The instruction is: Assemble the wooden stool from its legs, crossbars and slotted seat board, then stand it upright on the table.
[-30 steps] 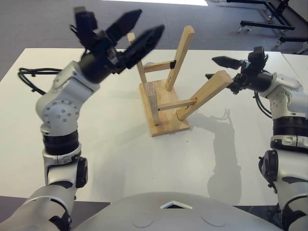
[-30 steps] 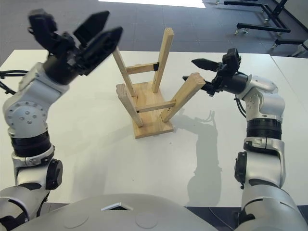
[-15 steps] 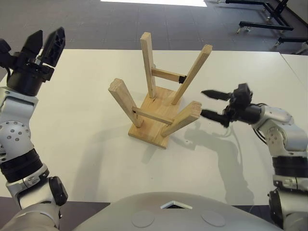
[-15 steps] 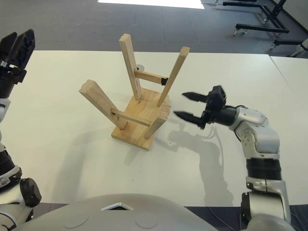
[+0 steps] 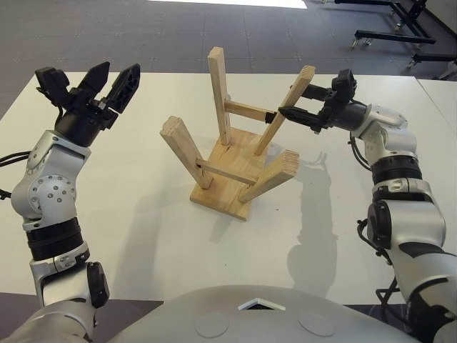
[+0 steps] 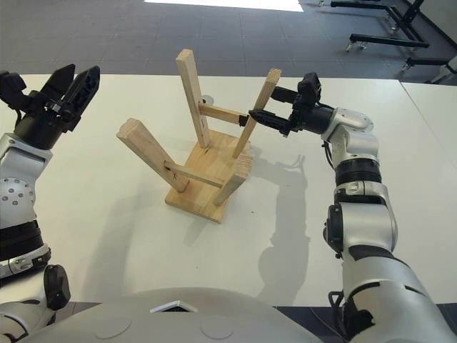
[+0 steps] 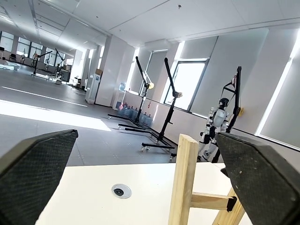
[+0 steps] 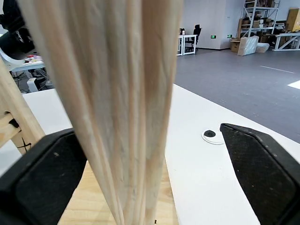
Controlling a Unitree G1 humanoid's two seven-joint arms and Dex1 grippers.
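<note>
Stool (image 5: 227, 187) assembled — inverted on bench (image 5: 143, 214); upending remains. Right hand (image 5: 294, 100) open astride leg (image 5: 275, 125), left hand (image 5: 120, 68) open.

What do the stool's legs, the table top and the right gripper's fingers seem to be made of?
Legs: pale, bare-looking wood; grain lines show and there is no gloss.
Table: smooth, matt white surface, perhaps laminate; the look leaves it open.
Fingers of the right gripper: black with a fine dotted texture, likely rubber or plastic.
</note>
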